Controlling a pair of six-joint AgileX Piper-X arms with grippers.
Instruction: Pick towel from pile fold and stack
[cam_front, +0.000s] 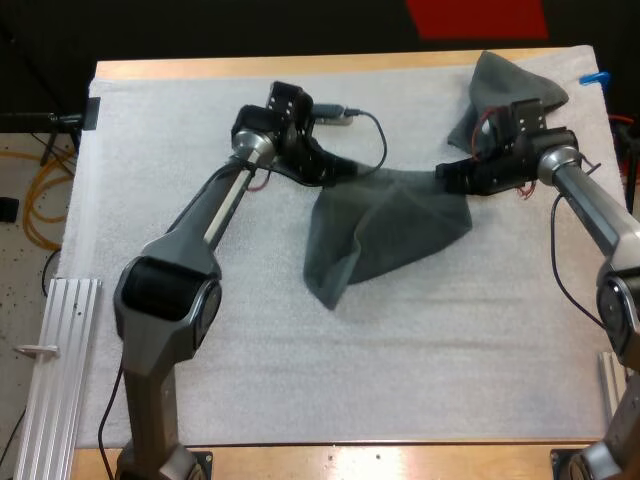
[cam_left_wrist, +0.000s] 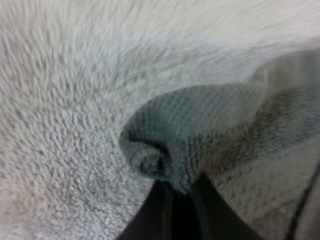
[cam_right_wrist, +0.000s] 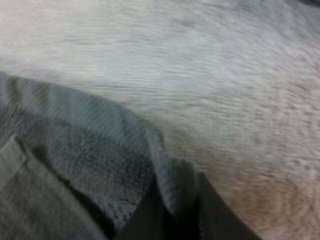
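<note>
A dark grey-green towel (cam_front: 385, 235) lies partly spread on the white mat (cam_front: 200, 330), hanging between both grippers and tapering to a point toward the front. My left gripper (cam_front: 335, 170) is shut on the towel's far left corner (cam_left_wrist: 165, 150); its black fingers (cam_left_wrist: 155, 215) pinch the rolled edge. At the far right corner (cam_right_wrist: 172, 185), my right gripper (cam_front: 450, 172) is shut on the cloth, whose fold sits between its fingers (cam_right_wrist: 145, 215). Another crumpled towel (cam_front: 505, 90) rests at the mat's far right, behind the right wrist.
An aluminium rail (cam_front: 55, 370) lies along the table's left edge. Orange cables (cam_front: 40, 190) trail on the floor to the left. Bare mat stretches across the front and left of the table.
</note>
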